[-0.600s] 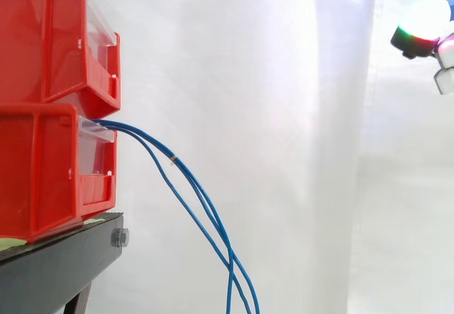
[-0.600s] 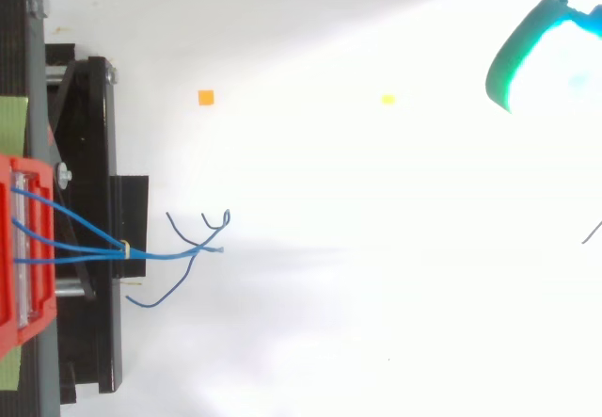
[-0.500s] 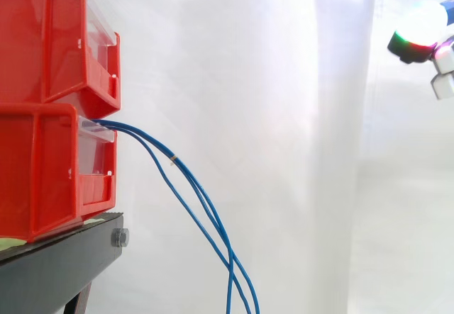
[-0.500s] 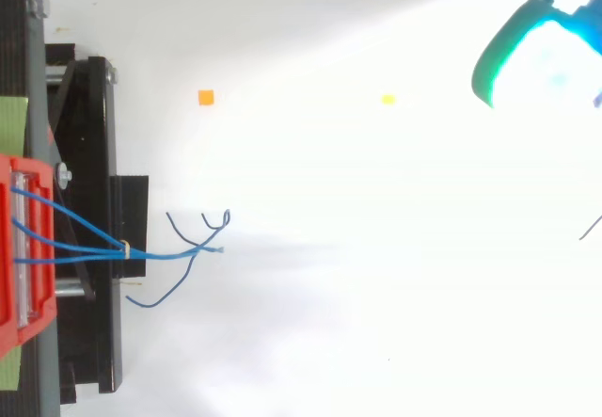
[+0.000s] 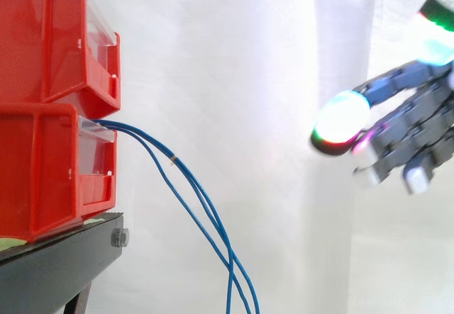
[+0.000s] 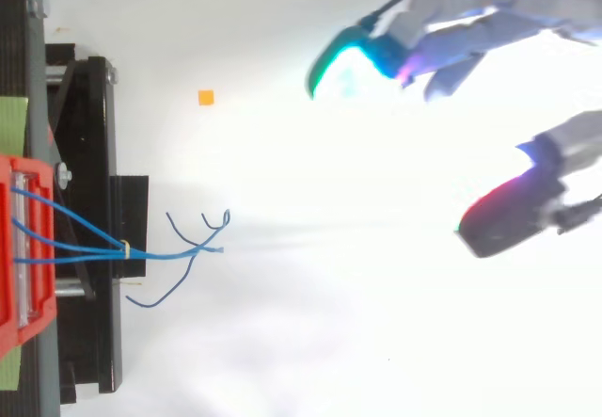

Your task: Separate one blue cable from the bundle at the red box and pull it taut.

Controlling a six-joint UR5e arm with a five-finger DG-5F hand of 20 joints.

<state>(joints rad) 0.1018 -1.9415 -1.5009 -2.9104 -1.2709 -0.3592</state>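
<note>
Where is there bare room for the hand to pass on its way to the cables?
Free: the white stretch between the open robot hand and the thin blue cables. Crowded: the mouth of the lower red plastic bin, where the cables leave spread apart, and their crossed loose ends.

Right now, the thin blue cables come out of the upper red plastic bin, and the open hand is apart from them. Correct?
No: the side view shows the thin blue cables leaving the lower red plastic bin. The open hand is indeed apart from them.
</note>
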